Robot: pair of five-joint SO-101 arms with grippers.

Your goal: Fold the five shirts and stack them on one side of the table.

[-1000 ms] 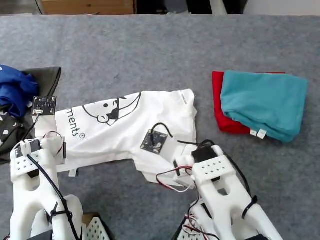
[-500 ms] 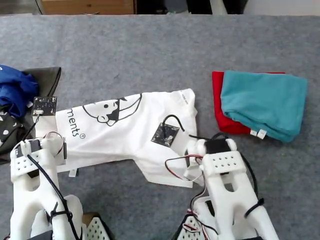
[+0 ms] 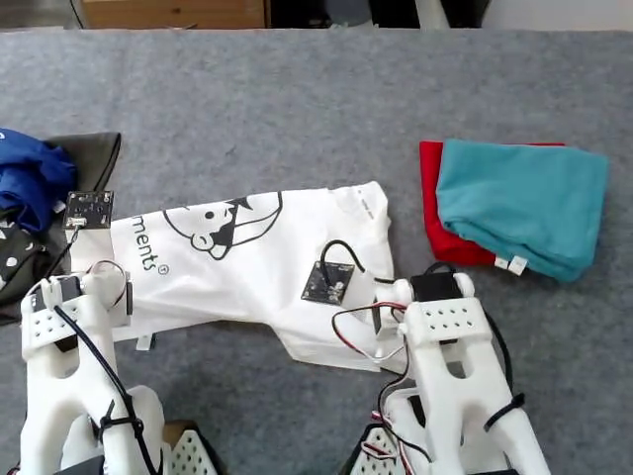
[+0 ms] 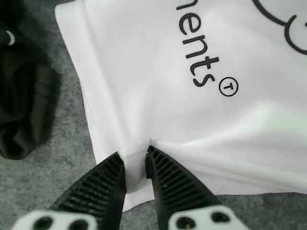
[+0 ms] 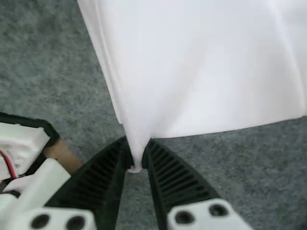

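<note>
Step in hand: folding third shirt, by my reading.
White printed shirt (image 3: 247,267) spread on counter (image 3: 297,109), left of centre.
Left gripper (image 4: 135,165) pinching its near edge by print.
Right gripper (image 5: 136,158) pinching bunched near edge at other end.
Teal shirt (image 3: 519,203) folded atop red shirt (image 3: 432,188), right side.
Next likely needs: lift both ends together, keep cloth taut, lay it over evenly.

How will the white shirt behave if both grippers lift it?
Likely floppy: the white shirt bunches into creases where the left gripper and right gripper pinch it. It would probably sag between them. Held by small folds only, it may slip.
</note>
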